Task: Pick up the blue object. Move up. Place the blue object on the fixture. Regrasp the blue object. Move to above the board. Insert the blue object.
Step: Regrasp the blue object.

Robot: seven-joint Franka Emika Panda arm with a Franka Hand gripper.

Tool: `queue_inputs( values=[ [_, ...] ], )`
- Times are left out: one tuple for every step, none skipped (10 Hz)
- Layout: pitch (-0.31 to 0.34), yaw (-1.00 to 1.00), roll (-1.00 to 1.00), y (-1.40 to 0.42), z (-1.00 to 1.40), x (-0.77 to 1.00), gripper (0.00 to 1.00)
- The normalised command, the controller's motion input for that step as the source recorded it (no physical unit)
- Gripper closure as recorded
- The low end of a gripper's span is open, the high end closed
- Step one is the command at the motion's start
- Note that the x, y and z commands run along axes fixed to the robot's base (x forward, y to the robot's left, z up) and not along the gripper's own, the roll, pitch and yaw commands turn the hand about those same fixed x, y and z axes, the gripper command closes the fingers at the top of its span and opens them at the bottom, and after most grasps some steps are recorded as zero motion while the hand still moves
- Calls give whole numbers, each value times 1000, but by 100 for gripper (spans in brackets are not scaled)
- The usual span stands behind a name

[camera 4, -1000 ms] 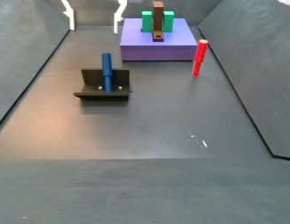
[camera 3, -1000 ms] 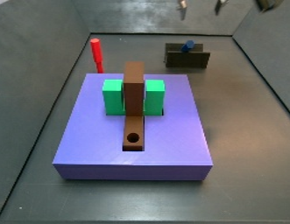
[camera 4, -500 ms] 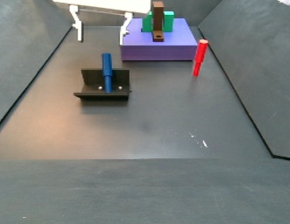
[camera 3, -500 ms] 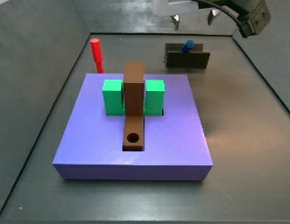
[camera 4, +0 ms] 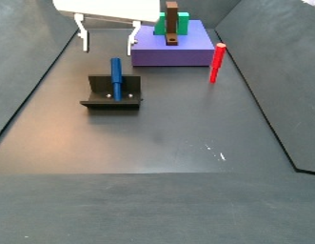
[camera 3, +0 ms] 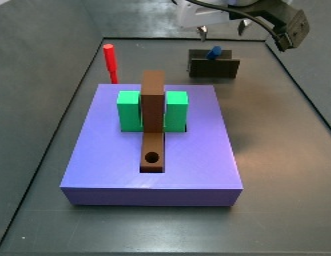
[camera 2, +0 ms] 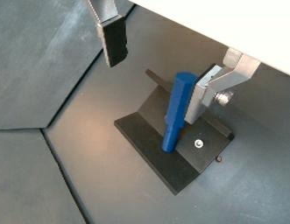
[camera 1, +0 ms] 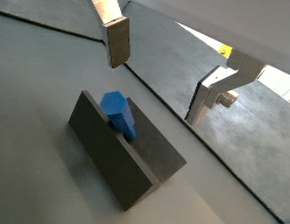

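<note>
Red peg [camera 3: 110, 62] upright on dark grey floor [camera 3: 281, 150], near the back wall [camera 3: 128, 15] in a side view; seen again in a side view [camera 4: 217, 63], standing close to the sloped side wall and touching nothing else. Small pale scuff [camera 4: 213, 150] on open floor, well apart from the peg. Thin seam lines [camera 2: 42, 131] crossing the floor panels in a wrist view.

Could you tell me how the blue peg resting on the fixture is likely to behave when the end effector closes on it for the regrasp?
The blue peg looks rigid and smooth, so it may slip between flat pads. Only leaning in the fixture notch, it might shift or tip if touched off-centre. Being slim, it is probably light. The end effector hangs open above it.
</note>
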Motion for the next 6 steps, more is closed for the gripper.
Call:
queue_inputs(
  values=[
    [0, 154, 91, -143, -226, 0, 0],
    [-6, 169, 31, -231, -186, 0, 0],
    [0, 177, 77, -269, -86, 151, 0],
    [0, 131, 137, -160, -109, 51, 0],
    [0, 100, 231, 0, -109, 0, 0],
    [0, 149, 197, 0, -83, -43, 0]
  ],
)
